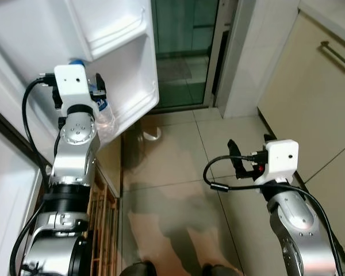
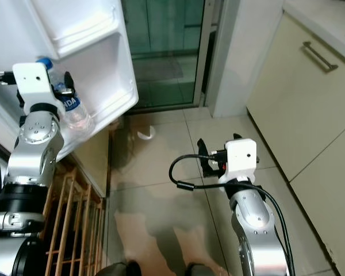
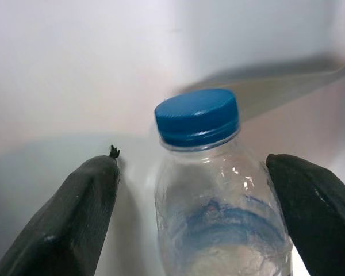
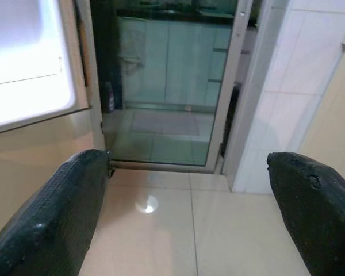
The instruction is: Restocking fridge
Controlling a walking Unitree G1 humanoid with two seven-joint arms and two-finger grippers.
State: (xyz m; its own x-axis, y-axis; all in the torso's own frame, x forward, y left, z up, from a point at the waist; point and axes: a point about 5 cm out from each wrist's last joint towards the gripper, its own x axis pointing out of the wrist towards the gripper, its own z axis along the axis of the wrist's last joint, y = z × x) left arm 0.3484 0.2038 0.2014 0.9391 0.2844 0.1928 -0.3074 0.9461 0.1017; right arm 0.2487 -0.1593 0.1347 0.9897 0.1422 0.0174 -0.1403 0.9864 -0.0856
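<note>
Black fingers point(image 3: 69, 218) of my left claw point(image 3: 201, 213) sit on each side of a water bottle point(image 3: 218, 207). It is a clear plastic bottle with a blue cap point(image 3: 198, 117) and a blue label. The fingers are spread apart. The far one looks very close to the bottle, but I cannot tell if it touches.

From my head I see the left claw point(image 1: 98, 86) up at the open fridge door point(image 1: 112, 54). The bottle point(image 1: 103, 112) stands upright in the lower door shelf point(image 1: 135, 106), against the white wall of the door.

I think I am at the step of putting the bottle in the fridge. It looks like it is already set down. Next I should pull my left arm straight back, slowly, so the fingers do not knock the bottle over. Then I would go for the next thing to stock.

My right claw point(image 2: 215, 152) hangs low over the tiled floor point(image 1: 178, 172). Its fingers point(image 4: 52, 213) are wide apart and hold nothing.

Counting now: one water bottle, one blue cap, two claws, and two door shelves that I can see, with an upper shelf point(image 1: 115, 34) above the bottle. One wooden rack point(image 2: 75, 224) stands by my left arm. A glass door point(image 4: 167, 86) is across the room.
</note>
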